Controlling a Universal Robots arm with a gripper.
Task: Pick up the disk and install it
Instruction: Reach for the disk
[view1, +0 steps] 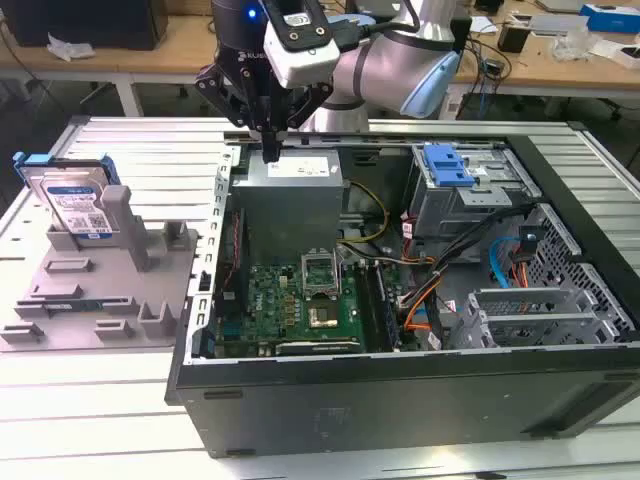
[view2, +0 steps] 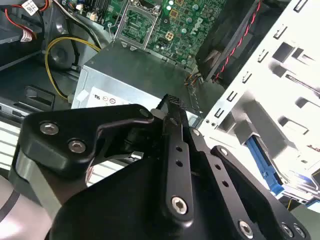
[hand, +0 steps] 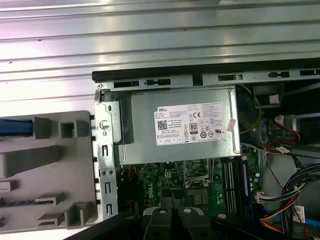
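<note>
Spanning the scene, a slatted metal worktop (view1: 110, 420) carries an open black computer case (view1: 400, 405), which lies on its side and takes up the middle and the exterior view's right of the worktop. The robot arm (view1: 400, 60) reaches in from the worktop's far edge. A grey moulded fixture (view1: 95, 300) sits near the worktop's edge at the exterior view's left, just beside the case. Inside the case, the grey power supply (view1: 290, 200) lies against the far wall, with the green motherboard (view1: 295, 300) in front of it. The disk (view1: 78, 205) stands propped on its edge in the fixture's far end, ringed by its blue carrier. The gripper (view1: 270, 150) hangs over the power supply's far edge, its fingers pressed together on nothing, well apart from the disk.
</note>
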